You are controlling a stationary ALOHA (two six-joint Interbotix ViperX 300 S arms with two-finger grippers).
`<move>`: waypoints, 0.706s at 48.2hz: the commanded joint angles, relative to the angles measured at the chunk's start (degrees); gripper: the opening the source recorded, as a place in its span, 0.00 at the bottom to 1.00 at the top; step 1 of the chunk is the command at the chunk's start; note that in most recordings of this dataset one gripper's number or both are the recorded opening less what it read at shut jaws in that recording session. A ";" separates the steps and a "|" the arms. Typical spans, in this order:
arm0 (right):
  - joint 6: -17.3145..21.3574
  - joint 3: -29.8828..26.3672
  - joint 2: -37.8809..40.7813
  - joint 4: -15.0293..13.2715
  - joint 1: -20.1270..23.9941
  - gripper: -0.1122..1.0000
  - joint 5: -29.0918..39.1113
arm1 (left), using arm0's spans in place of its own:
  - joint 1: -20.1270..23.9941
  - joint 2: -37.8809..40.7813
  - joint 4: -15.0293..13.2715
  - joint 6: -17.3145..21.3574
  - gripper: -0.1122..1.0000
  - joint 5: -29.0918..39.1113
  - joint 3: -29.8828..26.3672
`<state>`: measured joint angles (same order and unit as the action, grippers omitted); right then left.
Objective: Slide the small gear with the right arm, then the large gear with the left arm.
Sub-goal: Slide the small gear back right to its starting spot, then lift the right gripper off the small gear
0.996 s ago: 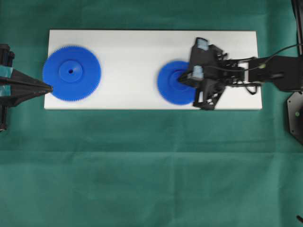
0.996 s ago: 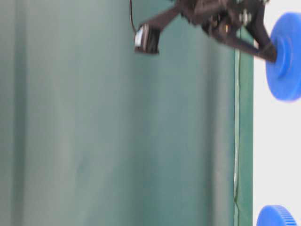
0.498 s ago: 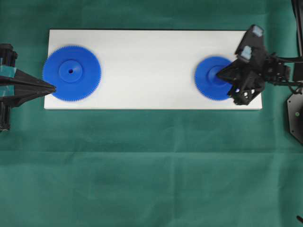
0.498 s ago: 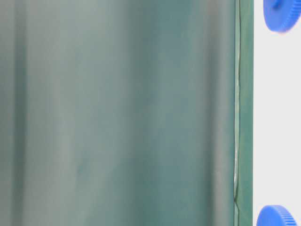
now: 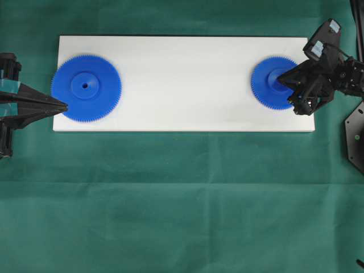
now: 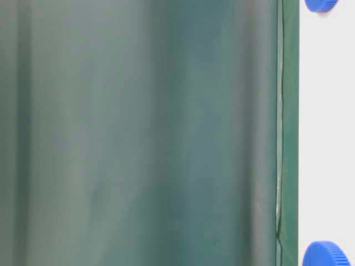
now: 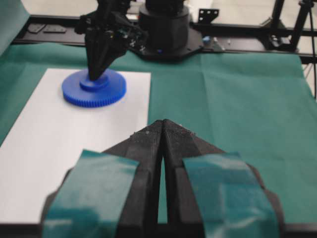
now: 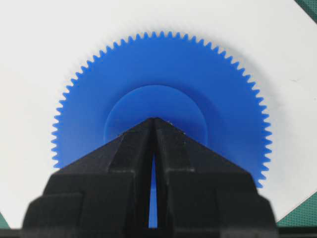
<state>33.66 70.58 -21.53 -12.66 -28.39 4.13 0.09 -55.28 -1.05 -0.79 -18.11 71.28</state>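
- While I look from the overhead camera, I see the small gear lying flat near the right end of the white board, close to its short edge.
- My right gripper reaches over this gear from the right side, and its tip is on the raised hub.
- From the right wrist camera, the two fingers are pressed together to one point, with only a thin slit between them further back. The point sits on the hub of the small gear. The fingers hold nothing between them.
- On the opposite end of the board lies the large gear, also flat, and its teeth reach the left short edge of the board.
- My left gripper is pointed at the lower left rim of the large gear. The tip does not touch the teeth but is held well above the table.
- From the left wrist camera, the left fingers with teal tape are closed together, and they grip nothing.
- Under the board, the green cloth covers the table.
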 commanded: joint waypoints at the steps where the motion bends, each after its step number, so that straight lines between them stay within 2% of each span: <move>1: 0.26 2.64 0.79 -0.18 -1.05 0.56 0.44 | 0.00 0.44 -0.09 0.09 0.10 -0.53 -1.32; 18: 0.26 2.46 -1.76 -0.09 -1.14 0.56 1.23 | 0.00 0.44 -0.09 0.00 0.10 -0.53 -1.32; 34: 0.18 2.02 -14.50 -1.05 -1.14 0.56 4.92 | 0.00 0.44 -0.09 0.09 0.10 -0.62 -1.32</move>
<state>33.84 73.13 -32.61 -13.18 -29.36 9.14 0.00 -55.28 -1.05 -0.79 -18.11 71.28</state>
